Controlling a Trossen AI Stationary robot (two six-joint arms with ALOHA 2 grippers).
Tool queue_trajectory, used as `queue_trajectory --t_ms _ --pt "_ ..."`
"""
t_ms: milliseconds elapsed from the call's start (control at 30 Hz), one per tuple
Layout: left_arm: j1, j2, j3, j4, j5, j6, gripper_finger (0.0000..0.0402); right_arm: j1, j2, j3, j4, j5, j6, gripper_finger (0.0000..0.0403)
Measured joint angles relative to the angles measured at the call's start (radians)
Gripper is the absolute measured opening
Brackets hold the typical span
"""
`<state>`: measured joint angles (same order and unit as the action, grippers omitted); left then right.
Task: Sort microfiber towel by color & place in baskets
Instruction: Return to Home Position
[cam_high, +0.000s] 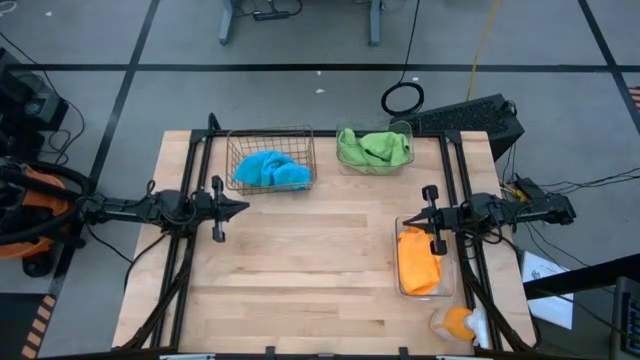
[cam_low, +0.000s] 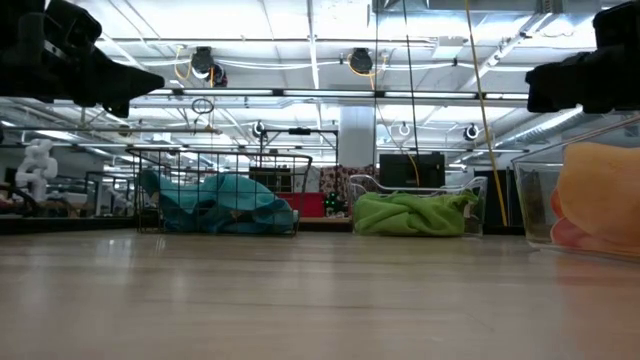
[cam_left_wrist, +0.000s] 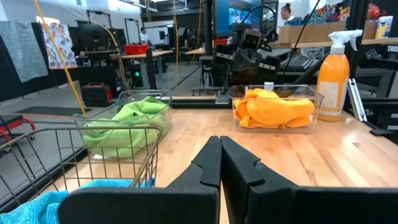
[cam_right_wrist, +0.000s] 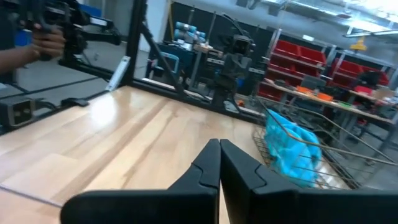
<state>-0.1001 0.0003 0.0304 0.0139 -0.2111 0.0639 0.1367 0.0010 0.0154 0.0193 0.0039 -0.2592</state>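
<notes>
High view: sorting is looking finished. The blue towel (cam_high: 270, 170) is lying in the wire basket (cam_high: 272, 133) at upper centre, the green towel (cam_high: 375, 148) in the upper clear bin (cam_high: 341, 160), and the orange towels (cam_high: 418, 262) in the lower clear bin (cam_high: 401, 288). Homing is under way, I judge, calling only for parking. The left gripper (cam_high: 240, 208) is hovering at mid-left, the right gripper (cam_high: 412, 221) over the lower bin's upper edge.

Left wrist view: its fingers (cam_left_wrist: 210, 167) are pressing together, empty.

Right wrist view: its fingers (cam_right_wrist: 211, 165) are likewise meeting, carrying nothing.

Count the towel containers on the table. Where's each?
3. The wire basket holding the blue towel at the far edge; the green-towel bin just right of it; the orange-towel bin near the right edge, nearer the front. None seems hidden in the high view.
</notes>
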Motion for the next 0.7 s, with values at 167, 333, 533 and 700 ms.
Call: queue_trajectory --t_ms 167,333,533,700 --pt "0.0 0.0 0.001 0.003 0.0 -0.004 0.0004 -0.061 0.0 0.0 0.0 -0.003 0.015 0.0" --pt "0.0 0.0 0.001 0.002 -0.001 -0.006 0.0004 -0.085 0.0 0.0 -0.002 -0.016 0.055 0.0" --pt "0.0 0.0 0.001 0.001 -0.002 -0.006 0.0004 -0.085 0.004 0.0 -0.001 -0.029 0.097 0.0" --pt "0.0 0.0 0.003 -0.034 0.002 -0.058 0.0004 -0.085 0.008 0.0 -0.002 -0.028 0.118 0.0"
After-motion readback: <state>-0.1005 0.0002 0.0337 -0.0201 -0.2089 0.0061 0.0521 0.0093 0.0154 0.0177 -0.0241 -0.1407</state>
